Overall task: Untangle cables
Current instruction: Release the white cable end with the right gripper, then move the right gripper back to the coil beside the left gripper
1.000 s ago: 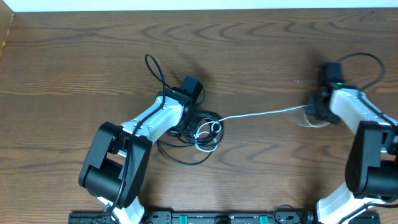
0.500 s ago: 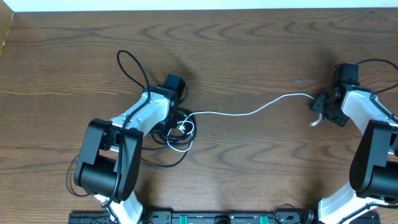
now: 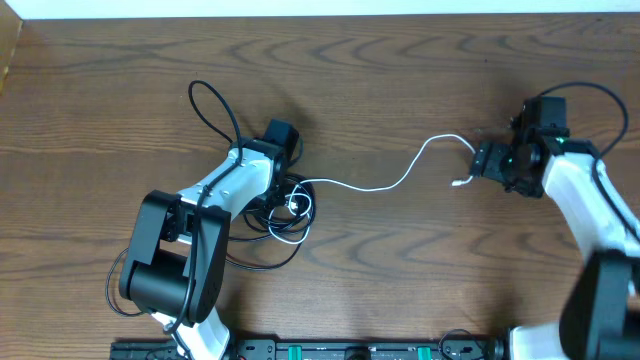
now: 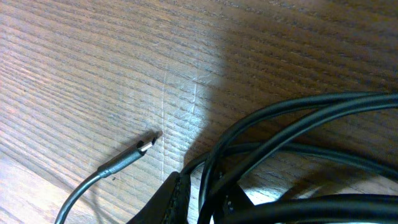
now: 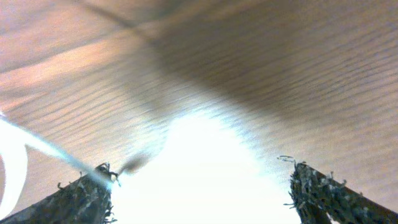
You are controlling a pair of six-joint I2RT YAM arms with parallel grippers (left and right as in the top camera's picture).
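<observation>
**Overhead.** Table (image 3: 400,80), wood. Black cables (image 3: 272,205): a bundle left of centre, nearer the front edge than the back. Left gripper (image 3: 274,165) sat over the bundle, and both lay further left than a second earlier. White cable (image 3: 385,186) ran from the bundle toward the right edge. A second earlier it had been stretched nearly straight; it now lay slack with a hump, its white plug (image 3: 458,183) just beside the right gripper (image 3: 484,160). One white loop remained inside the bundle.

**Left wrist.** Fingers clamped on the black cables (image 4: 298,118). A free grey plug (image 4: 146,144) rested on bare wood beside them.

**Right wrist.** Right gripper (image 5: 199,177) was spread wide with nothing between the jaws — the white cable (image 5: 37,142) passed by one fingertip, contact uncertain.

**Assessment.** The white cable appeared just released after being drawn out. Most of its length lay clear, but its far end was probably still caught — task judged partly done.
</observation>
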